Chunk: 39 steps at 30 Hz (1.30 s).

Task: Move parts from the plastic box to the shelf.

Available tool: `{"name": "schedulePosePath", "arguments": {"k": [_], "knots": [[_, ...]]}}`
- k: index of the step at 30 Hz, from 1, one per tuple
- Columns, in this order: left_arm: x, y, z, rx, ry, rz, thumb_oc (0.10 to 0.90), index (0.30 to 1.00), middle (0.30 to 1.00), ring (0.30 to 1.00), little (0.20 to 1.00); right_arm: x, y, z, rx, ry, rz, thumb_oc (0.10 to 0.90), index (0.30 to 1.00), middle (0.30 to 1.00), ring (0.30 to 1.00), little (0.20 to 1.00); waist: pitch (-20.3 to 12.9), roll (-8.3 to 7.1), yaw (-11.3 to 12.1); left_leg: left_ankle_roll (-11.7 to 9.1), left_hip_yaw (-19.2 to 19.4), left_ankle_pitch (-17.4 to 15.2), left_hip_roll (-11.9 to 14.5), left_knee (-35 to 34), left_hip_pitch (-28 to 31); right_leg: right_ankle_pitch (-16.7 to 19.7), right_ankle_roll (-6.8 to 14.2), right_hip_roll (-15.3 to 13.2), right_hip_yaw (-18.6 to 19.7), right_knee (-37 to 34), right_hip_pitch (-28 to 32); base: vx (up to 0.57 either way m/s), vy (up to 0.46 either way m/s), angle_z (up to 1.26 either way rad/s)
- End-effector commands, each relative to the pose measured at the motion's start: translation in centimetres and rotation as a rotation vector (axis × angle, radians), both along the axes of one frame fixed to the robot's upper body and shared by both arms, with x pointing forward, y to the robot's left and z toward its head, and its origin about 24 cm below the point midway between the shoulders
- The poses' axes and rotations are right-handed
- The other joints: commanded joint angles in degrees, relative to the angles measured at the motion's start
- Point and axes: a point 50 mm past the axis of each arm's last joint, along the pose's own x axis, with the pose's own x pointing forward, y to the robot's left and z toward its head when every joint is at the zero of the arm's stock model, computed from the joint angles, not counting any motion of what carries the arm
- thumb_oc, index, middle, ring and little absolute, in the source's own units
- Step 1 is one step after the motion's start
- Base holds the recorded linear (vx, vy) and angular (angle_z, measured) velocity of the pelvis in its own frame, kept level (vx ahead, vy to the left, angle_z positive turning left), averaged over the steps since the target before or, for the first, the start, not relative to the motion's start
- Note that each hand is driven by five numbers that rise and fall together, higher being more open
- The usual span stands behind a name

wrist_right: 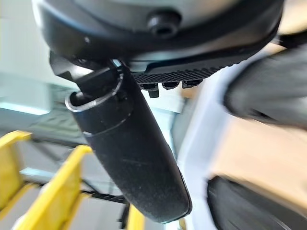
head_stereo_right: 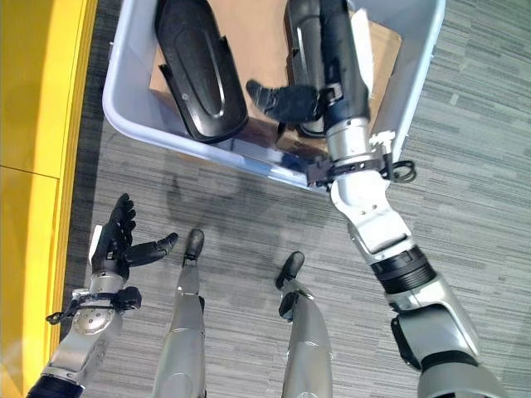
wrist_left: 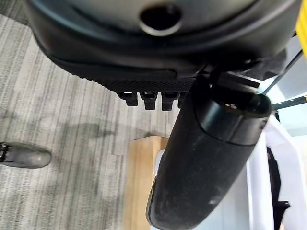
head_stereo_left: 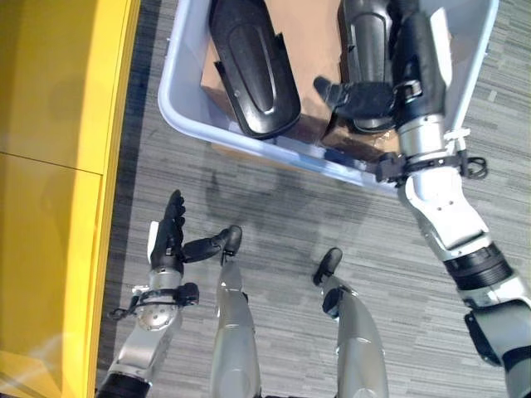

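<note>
A pale blue plastic box (head_stereo_left: 189, 124) stands on the carpet ahead of me. Inside it, two long black moulded parts lie on brown cardboard (head_stereo_left: 311, 41): one on the left (head_stereo_left: 253, 66) and one on the right (head_stereo_left: 365, 33). My right hand (head_stereo_left: 375, 99) reaches over the box's near wall and moves over the right part, fingers stretched along it and thumb spread toward the middle. It is open. In the right wrist view the thumb (wrist_right: 134, 153) is straight, with a black part (wrist_right: 261, 93) beyond it. My left hand (head_stereo_left: 170, 236) hangs open and empty, low on the left beside the shelf.
The yellow shelf (head_stereo_left: 50, 166) runs along the whole left side, close to my left arm. Grey striped carpet (head_stereo_left: 274, 207) lies between me and the box. A light wooden piece (wrist_left: 144, 182) shows under the box's near edge.
</note>
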Motion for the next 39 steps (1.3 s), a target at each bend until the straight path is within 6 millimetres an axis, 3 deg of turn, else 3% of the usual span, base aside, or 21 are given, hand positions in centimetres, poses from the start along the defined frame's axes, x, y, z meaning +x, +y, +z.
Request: {"name": "schedulePosePath", "arguments": {"k": [1, 5, 12, 18, 30, 39], "knots": [[-1.1, 0.2, 1.7, 0.064, -0.089, -0.033, 0.9, 1.0, 1.0, 1.0, 1.0, -3.6, 0.6, 4.7, -0.001, -0.319, 0.044, 0.9, 1.0, 1.0, 1.0, 1.0, -4.15, -2.43, -0.86, -1.22, 2.13, 3.78, 2.83, -3.62, 7.74, 5.08, 6.08, -1.38, 0.25, -9.63, 7.48, 0.01, 0.014, -0.03], [-1.3, 0.3, 1.4, 0.071, -0.073, -0.035, 0.9, 1.0, 1.0, 1.0, 1.0, -3.5, 0.3, 4.1, -0.045, -0.309, 0.004, 0.9, 1.0, 1.0, 1.0, 1.0, -4.69, -2.52, -1.3, -1.08, 2.48, 3.49, 2.97, -3.62, 8.37, 5.06, 6.11, -1.37, 0.41, -9.55, 7.95, 0.0, 0.0, 0.0], [-1.5, 0.6, 1.1, 0.088, -0.061, -0.031, 0.9, 1.0, 1.0, 1.0, 1.0, -2.3, -0.8, 1.2, -0.171, -0.214, -0.121, 0.9, 1.0, 1.0, 1.0, 1.0, -5.28, -2.08, -2.29, -0.72, 3.12, 3.09, 3.18, -3.62, 9.67, 4.95, 6.23, -1.38, 1.35, -9.07, 8.19, -0.01, 0.024, -0.05], [-1.8, 0.8, 0.9, 0.107, -0.057, -0.032, 0.9, 1.0, 1.0, 1.0, 1.0, -0.5, -2.1, -0.3, -0.409, -0.147, -0.303, 0.9, 1.0, 1.0, 1.0, 1.0, -5.27, -1.92, -2.83, -0.49, 3.83, 2.8, 3.16, -3.62, 10.24, 5.3, 6.36, -1.34, 2.21, -9.27, 7.93, -0.01, 0.01, -0.03], [-1.4, 0.4, 1.0, 0.136, -0.068, -0.068, 0.9, 1.0, 1.0, 1.0, 1.0, 1.8, -2.8, 0.8, -0.749, -0.171, -0.516, 0.9, 1.0, 1.0, 1.0, 1.0, -4.34, -1.25, -2.72, -0.23, 4.37, 2.67, 2.87, -3.62, 10.15, 5.26, 6.4, -1.87, 3.39, -8.67, 6.42, 0.0, 0.005, -0.06], [-0.8, 0.0, 1.0, 0.129, -0.077, -0.06, 0.9, 1.0, 1.0, 1.0, 1.0, 2.6, -2.4, 0.8, -0.779, -0.169, -0.541, 0.9, 1.0, 1.0, 1.0, 1.0, -3.35, -0.52, -2.72, -0.1, 4.41, 2.85, 2.63, -3.62, 9.38, 5.13, 6.32, -2.09, 3.55, -8.05, 5.27, 0.0, -0.001, 0.0]]}}
